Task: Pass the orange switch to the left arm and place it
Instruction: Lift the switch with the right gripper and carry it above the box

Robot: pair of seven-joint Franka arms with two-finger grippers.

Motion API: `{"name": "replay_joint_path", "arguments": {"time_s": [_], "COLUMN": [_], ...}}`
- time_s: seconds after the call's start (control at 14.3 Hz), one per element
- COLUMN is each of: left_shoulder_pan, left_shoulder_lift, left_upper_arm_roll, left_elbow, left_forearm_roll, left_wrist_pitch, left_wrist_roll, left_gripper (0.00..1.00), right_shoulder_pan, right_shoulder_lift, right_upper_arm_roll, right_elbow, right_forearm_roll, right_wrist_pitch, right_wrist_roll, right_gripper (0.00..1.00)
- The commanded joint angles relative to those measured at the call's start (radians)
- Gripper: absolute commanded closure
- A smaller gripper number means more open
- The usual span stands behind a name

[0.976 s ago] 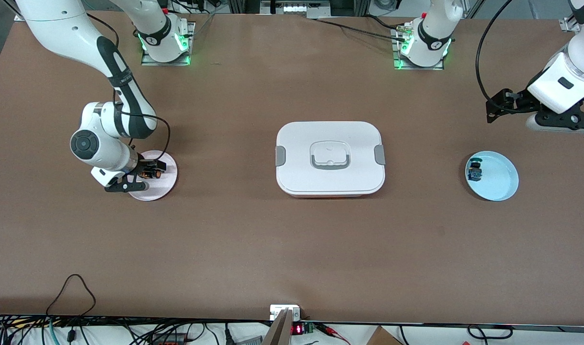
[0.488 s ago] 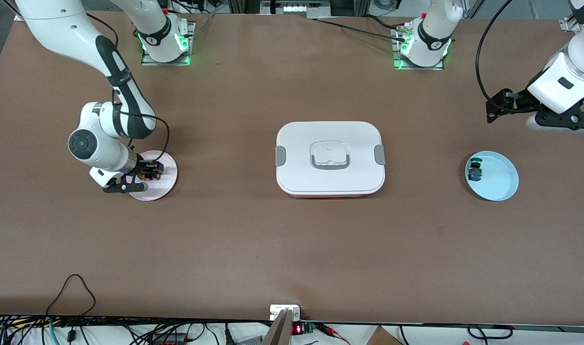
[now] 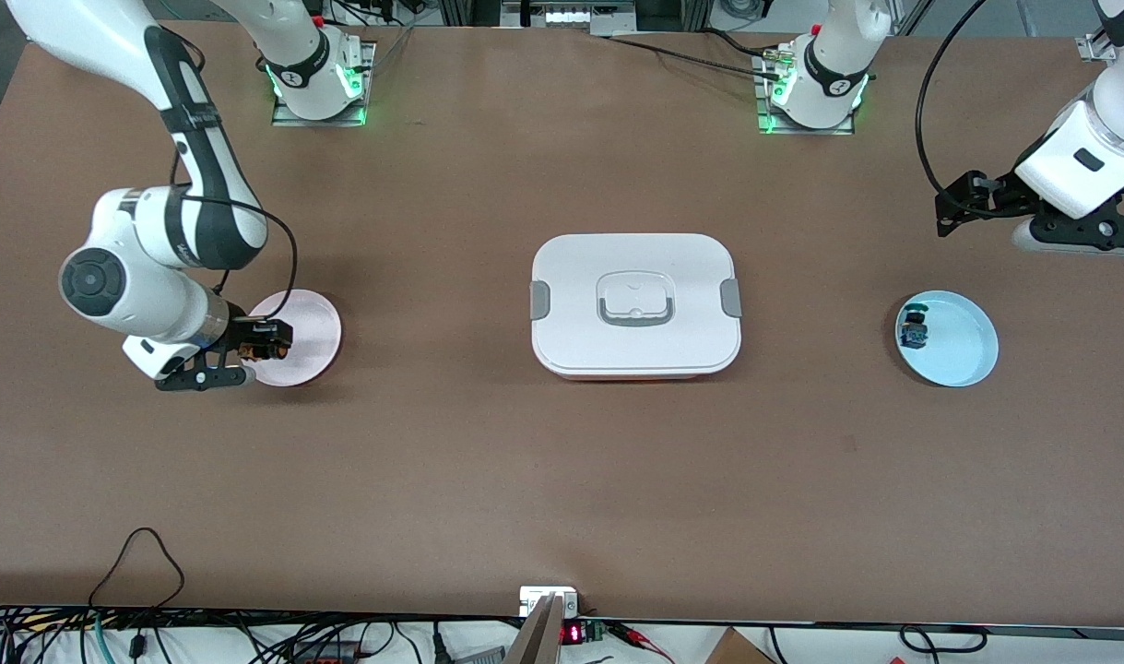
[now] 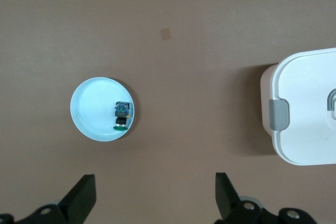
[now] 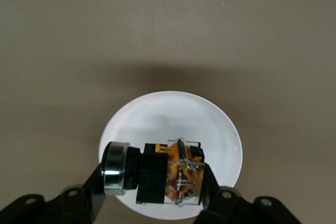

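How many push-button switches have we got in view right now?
2. The orange switch is shut in the right gripper, above the pink plate. The blue switch lies in the light blue plate at the left arm's end. None seems hidden.

The brown table [image 3: 488, 480] carries 3 things in a row; a pink plate [image 3: 308, 325] toward the right arm's end; the white box [image 3: 635, 304] in the middle; a pale blue plate [image 3: 958, 346] toward the left arm's end.
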Motion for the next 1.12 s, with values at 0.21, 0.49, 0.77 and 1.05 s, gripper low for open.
{"name": "replay_joint_path", "arguments": {"time_s": [0.21, 0.49, 0.77, 1.05], "left_shoulder_pan": [-0.008, -0.008, -0.008, -0.006], "left_shoulder_lift": [0.001, 0.003, 0.001, 0.001], "left_upper_arm_roll": [0.007, 0.007, 0.007, 0.007], "left_elbow": [0.014, 0.015, 0.014, 0.014], "left_forearm_roll": [-0.023, -0.023, -0.023, -0.028], "left_wrist_pitch": [-0.016, -0.016, -0.016, -0.022], "left_wrist_roll": [-0.004, -0.005, -0.005, -0.009], "left_gripper": [0.0, 0.0, 0.0, 0.0], "right_shoulder_pan": [0.001, 0.001, 0.002, 0.045], "right_shoulder_lift": [-0.057, -0.083, -0.106, -0.112], "right_upper_arm_roll": [0.063, 0.117, 0.206, 0.231], "right_elbow": [0.22, 0.309, 0.353, 0.353], "right_forearm_roll": [0.095, 0.221, 0.318, 0.492], "right_wrist_pitch": [-0.191, -0.254, -0.249, -0.199], "right_wrist_roll": [-0.061, -0.133, -0.224, -0.368], "right_gripper": [1.0, 1.0, 1.0, 1.0]}}
